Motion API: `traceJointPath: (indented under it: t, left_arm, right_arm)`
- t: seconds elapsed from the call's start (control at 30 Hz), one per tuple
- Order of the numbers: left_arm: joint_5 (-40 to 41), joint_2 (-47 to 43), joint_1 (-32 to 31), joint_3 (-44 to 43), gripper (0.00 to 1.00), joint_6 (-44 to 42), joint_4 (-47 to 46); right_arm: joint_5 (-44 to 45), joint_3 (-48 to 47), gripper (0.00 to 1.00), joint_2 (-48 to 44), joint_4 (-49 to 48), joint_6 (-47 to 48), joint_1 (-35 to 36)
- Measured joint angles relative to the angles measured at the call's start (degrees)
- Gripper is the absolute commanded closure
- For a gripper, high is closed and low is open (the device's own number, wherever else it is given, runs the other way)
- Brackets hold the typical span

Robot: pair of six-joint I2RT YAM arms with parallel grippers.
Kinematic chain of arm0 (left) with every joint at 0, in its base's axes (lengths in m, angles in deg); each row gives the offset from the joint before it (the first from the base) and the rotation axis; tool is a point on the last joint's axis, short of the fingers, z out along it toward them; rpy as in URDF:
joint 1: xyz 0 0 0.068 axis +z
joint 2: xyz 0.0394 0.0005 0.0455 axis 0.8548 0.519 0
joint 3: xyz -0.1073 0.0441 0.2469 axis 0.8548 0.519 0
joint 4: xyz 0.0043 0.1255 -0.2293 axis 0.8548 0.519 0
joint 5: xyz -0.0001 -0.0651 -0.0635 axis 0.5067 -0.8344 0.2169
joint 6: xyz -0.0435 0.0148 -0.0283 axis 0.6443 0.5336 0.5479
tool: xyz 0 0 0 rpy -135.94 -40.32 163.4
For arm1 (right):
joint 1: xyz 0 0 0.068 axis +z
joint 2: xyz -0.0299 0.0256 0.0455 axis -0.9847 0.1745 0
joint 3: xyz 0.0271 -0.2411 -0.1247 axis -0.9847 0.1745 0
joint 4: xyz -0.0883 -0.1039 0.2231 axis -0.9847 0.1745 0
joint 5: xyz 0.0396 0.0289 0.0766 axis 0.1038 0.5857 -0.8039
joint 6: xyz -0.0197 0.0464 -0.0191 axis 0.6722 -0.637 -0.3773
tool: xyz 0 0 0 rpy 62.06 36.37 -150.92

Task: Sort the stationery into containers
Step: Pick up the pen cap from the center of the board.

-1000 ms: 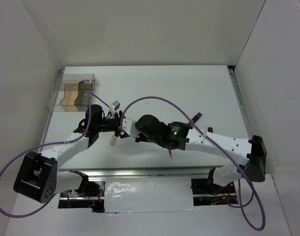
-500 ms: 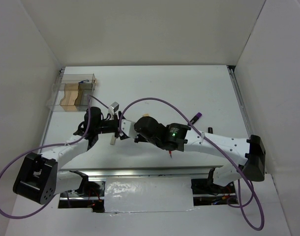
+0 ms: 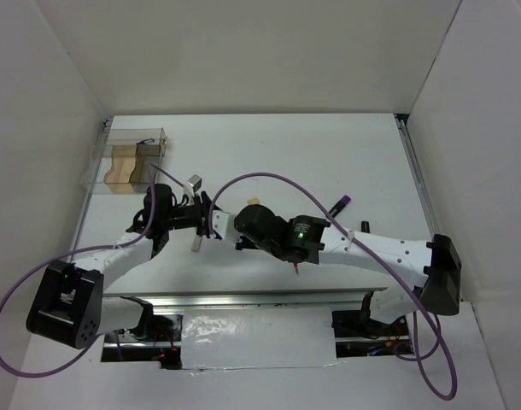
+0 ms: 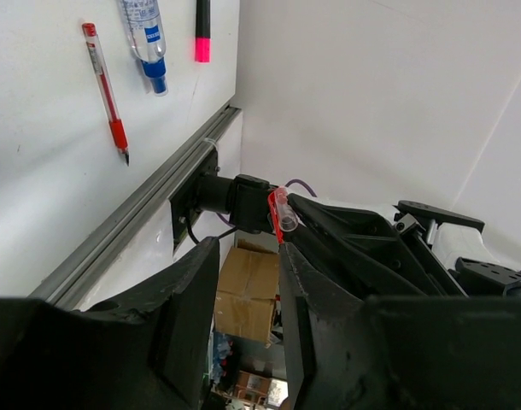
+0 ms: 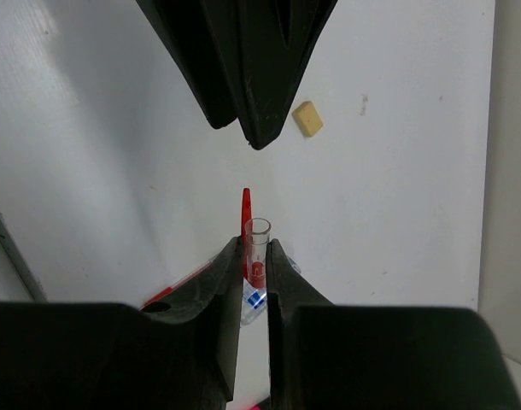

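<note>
My right gripper (image 5: 254, 256) is shut on a small clear pen cap with a red clip (image 5: 257, 242), held above the table. My left gripper (image 4: 248, 282) is open and empty, facing it, its fingertips (image 5: 254, 128) just short of the cap, which also shows in the left wrist view (image 4: 282, 213). Both grippers meet left of the table's middle (image 3: 213, 226). A red pen (image 4: 105, 90), a clear blue-capped tube (image 4: 148, 38) and a pink-black marker (image 4: 202, 30) lie near the front rail. A tan eraser (image 5: 307, 119) lies beyond. The clear compartment box (image 3: 128, 162) stands at the far left.
A dark purple marker (image 3: 340, 205) lies right of centre. A small pale piece (image 3: 195, 243) lies under the left gripper. The metal front rail (image 4: 141, 218) runs along the table's near edge. White walls enclose the table on three sides.
The right arm has shifted slightly toward the front rail with the grippers still facing each other. The tan eraser now shows beside the right arm.
</note>
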Motion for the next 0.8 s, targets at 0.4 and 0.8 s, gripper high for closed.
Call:
traceJointPath:
  t: [0.4,0.8]
  left_arm:
    - [0.0,0.7,-1.4,-1.4,0.52,-0.4,0.5]
    - [-0.4,2.7,-2.3,-3.8,0.54,-0.7,1.8]
  right_arm:
    - [-0.5,0.0,1.00,0.3,-0.4,0.0,0.0]
    - [-0.5,-1.0,1.00,2.7,-1.2,0.6,0.1]
